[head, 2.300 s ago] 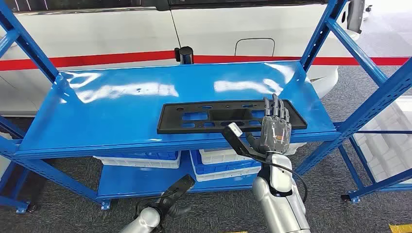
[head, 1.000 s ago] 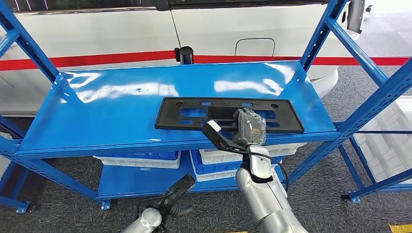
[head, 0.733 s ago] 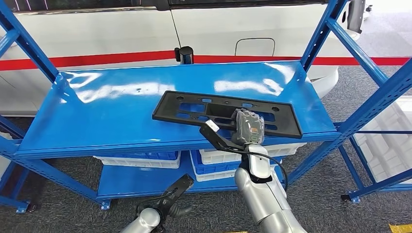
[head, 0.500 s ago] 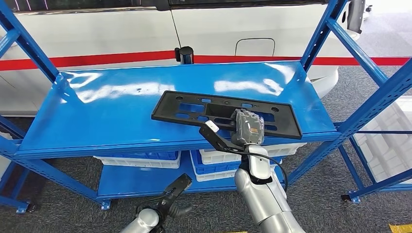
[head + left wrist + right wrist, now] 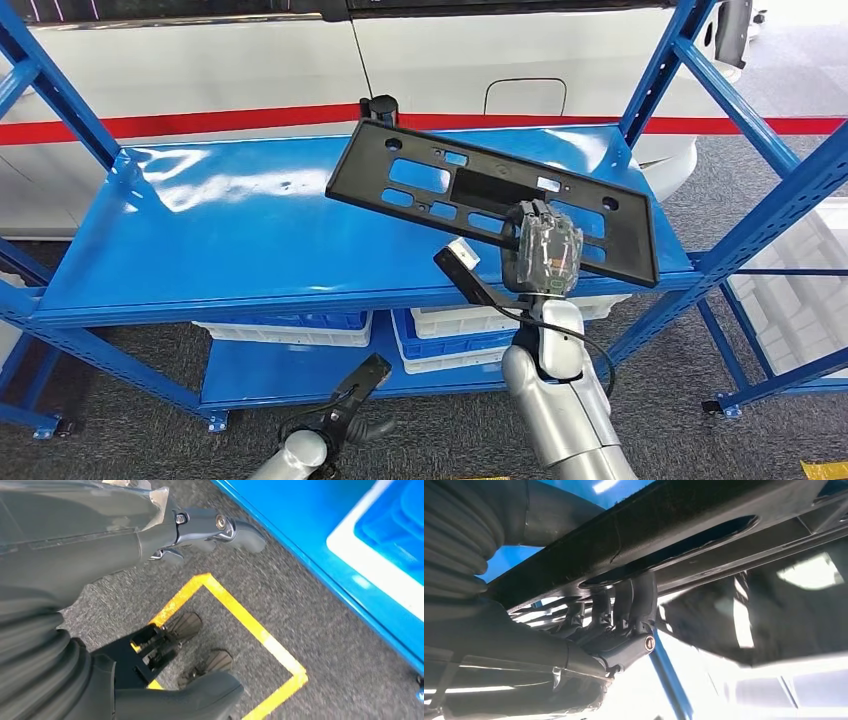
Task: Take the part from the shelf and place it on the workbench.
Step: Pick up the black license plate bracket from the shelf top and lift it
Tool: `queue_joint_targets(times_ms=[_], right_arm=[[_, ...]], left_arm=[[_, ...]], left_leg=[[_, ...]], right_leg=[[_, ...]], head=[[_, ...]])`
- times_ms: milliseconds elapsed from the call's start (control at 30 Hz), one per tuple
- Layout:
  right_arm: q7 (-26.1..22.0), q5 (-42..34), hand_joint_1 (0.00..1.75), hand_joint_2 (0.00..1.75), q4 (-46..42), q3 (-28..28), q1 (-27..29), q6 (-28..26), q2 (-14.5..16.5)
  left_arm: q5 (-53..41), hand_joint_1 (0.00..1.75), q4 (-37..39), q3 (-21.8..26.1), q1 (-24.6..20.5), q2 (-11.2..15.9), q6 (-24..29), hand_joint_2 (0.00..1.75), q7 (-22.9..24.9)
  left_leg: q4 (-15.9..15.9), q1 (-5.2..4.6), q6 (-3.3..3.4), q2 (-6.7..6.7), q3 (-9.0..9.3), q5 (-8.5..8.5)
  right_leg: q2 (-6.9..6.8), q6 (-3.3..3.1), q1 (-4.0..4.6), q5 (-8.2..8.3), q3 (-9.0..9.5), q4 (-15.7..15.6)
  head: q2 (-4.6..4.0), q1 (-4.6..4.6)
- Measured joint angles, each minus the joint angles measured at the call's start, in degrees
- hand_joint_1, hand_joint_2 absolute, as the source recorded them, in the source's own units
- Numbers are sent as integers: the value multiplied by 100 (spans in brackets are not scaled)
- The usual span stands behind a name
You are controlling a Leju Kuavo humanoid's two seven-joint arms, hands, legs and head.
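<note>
Fingers (image 5: 636, 597) of our right hand (image 5: 542, 252) hook through a slot in the black plastic part (image 5: 480, 190) and clamp on its near edge, so we hold the part up off the shelf (image 5: 230, 230). We see it in the head view as a long flat panel with several cut-outs, tilted, its left end raised toward the back of the shelf and its right end lower, over the front right corner of the blue shelf top. From the right wrist view we look at the underside of the part (image 5: 704, 525), with our dark fingers curled up into the opening and the thumb on the other side of the part.

Our left hand (image 5: 200, 530) hangs low beside our body, above grey carpet (image 5: 320, 610) marked with a yellow taped square (image 5: 235, 610). Its fingers are apart and it holds nothing. In the head view we see that hand (image 5: 345, 425) at the bottom of the frame, in front of the lower shelf.

Under the top shelf we see white and blue bins (image 5: 450, 335) on the lower level. Behind the rack stands a white vehicle (image 5: 250, 60) with a red barrier belt stretched in front of it.
</note>
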Motion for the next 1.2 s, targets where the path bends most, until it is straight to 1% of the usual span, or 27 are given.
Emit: queue_joint_targets(times_ms=[133, 333, 433, 567, 600, 667, 700, 733, 800, 833, 867, 900, 933, 967, 1000, 1033, 1067, 1100, 1133, 1167, 1200], right_arm=[[-106, 35, 175, 175, -507, -53, 128, -8, -63], [-232, -61, 175, 175, -917, -79, 272, -11, -112], [-407, -417, 175, 175, -1257, -64, 411, -8, -132], [-687, -1148, 175, 175, -1821, 51, 625, -4, -179], [-771, -1360, 175, 175, -1988, 85, 693, -4, -191], [-936, -1751, 175, 175, -2332, 138, 831, -4, -216], [-1004, -1899, 175, 175, -2498, 161, 892, -5, -234], [-1056, -1999, 175, 175, -2645, 179, 946, -5, -258], [-1109, -2094, 175, 175, -2867, 202, 1051, -6, -316], [-1132, -2155, 175, 175, -2943, 206, 1104, -4, -344], [-1182, -2281, 175, 175, -3007, 207, 1160, -1, -370], [-1268, -2478, 175, 175, -3073, 207, 1218, 3, -392], [-1394, -2741, 175, 175, -3156, 207, 1284, 17, -416], [-1541, -3030, 175, 175, -3259, 208, 1360, 40, -444], [-1694, -3312, 175, 175, -3383, 212, 1452, 73, -476], [-1829, -3564, 175, 175, -3521, 213, 1566, 116, -511], [-1942, -3785, 175, 175, -3657, 211, 1695, 162, -547], [-2049, -3983, 175, 175, -3802, 205, 1838, 217, -580], [-2141, -4138, 175, 175, -3945, 195, 1976, 271, -613], [-2225, -4256, 175, 175, -4077, 185, 2097, 318, -642], [-2295, -4339, 175, 175, -4206, 176, 2197, 359, -669]], left_arm=[[56, 0, 0, -20, 0, 0, -59, 175, -44], [162, 0, 0, -23, 0, 7, -63, 175, -66], [336, 0, 3, -23, 0, 26, -57, 175, -109], [499, 0, 4, -23, -1, 86, -7, 175, -150], [535, 0, 4, -21, -2, 103, 18, 175, -157], [591, 0, 2, -13, -5, 128, 59, 175, -180], [610, 0, 1, -6, -7, 139, 73, 175, -193], [626, 0, 0, 1, -6, 150, 85, 175, -203], [646, 0, 0, 11, 4, 173, 100, 175, -210], [656, 0, 0, 15, 13, 183, 110, 175, -215], [670, 0, 0, 21, 23, 191, 121, 175, -228], [693, 0, -1, 29, 31, 198, 138, 175, -250], [727, 0, -8, 39, 44, 202, 159, 175, -282], [771, 0, -26, 59, 61, 213, 184, 175, -319], [821, 0, -60, 87, 84, 227, 212, 175, -355], [867, 0, -109, 120, 119, 249, 245, 175, -389], [911, 0, -168, 159, 164, 275, 283, 175, -417], [949, 0, -235, 205, 220, 303, 323, 175, -442], [977, 0, -303, 254, 281, 337, 365, 175, -465], [999, 0, -372, 307, 339, 369, 397, 175, -482], [1011, 0, -436, 357, 389, 400, 420, 175, -497]], left_leg=[[0, -1, 0, 0, 0, 0], [0, -1, 0, -1, 0, 0], [0, -1, 0, -1, -1, 0], [26, -21, 26, -6, -14, -10], [12, -23, 39, -5, -13, -1], [-95, 4, 103, 16, 55, 60], [-158, 16, 141, 36, 94, 96], [-207, 28, 170, 57, 129, 125], [-225, 21, 185, 93, 136, 138], [-224, 24, 180, 104, 136, 135], [-220, 32, 170, 112, 138, 128], [-210, 48, 150, 113, 141, 117], [-187, 72, 115, 111, 144, 95], [-151, 89, 62, 108, 139, 64], [-96, 94, 1, 101, 119, 27], [-56, 91, -56, 92, 96, 3], [-31, 84, -99, 86, 76, -8], [-25, 84, -130, 81, 66, -5], [-39, 97, -153, 83, 67, -2], [-14, 109, -173, 89, 60, -39], [87, 116, -187, 93, 19, -135]], right_leg=[[0, 0, 0, 0, -1, 0], [0, 0, 0, 0, -1, 0], [-1, 0, 0, 0, -2, 0], [2, 31, -76, 18, -1, -20], [6, 43, -84, 26, 0, -28], [-26, 65, -72, 2, -38, 7], [-61, 60, -65, -59, -114, 135], [-100, 46, -62, -161, -254, 386], [-143, 33, -79, -389, -667, 1132], [-148, 53, -92, -443, -851, 1435], [-156, 96, -113, -414, -951, 1554], [-170, 162, -141, -298, -941, 1445], [-196, 242, -177, -113, -826, 1128], [-231, 318, -213, 50, -674, 750], [-236, 347, -229, 172, -534, 430], [-232, 332, -234, 232, -446, 238], [-214, 291, -226, 230, -424, 187], [-181, 234, -208, 232, -428, 199], [-173, 190, -206, 236, -443, 216], [-167, 155, -206, 243, -453, 217], [-162, 116, -203, 252, -461, 217]], head=[[0, -1], [0, -1], [0, -1], [0, -2], [0, -4], [0, -1], [0, 5], [0, 12], [0, 21], [0, 22], [0, 20], [0, 21], [0, 22], [0, 27], [0, 42], [0, 48], [0, 54], [0, 54], [0, 45], [0, 42], [0, 38]])
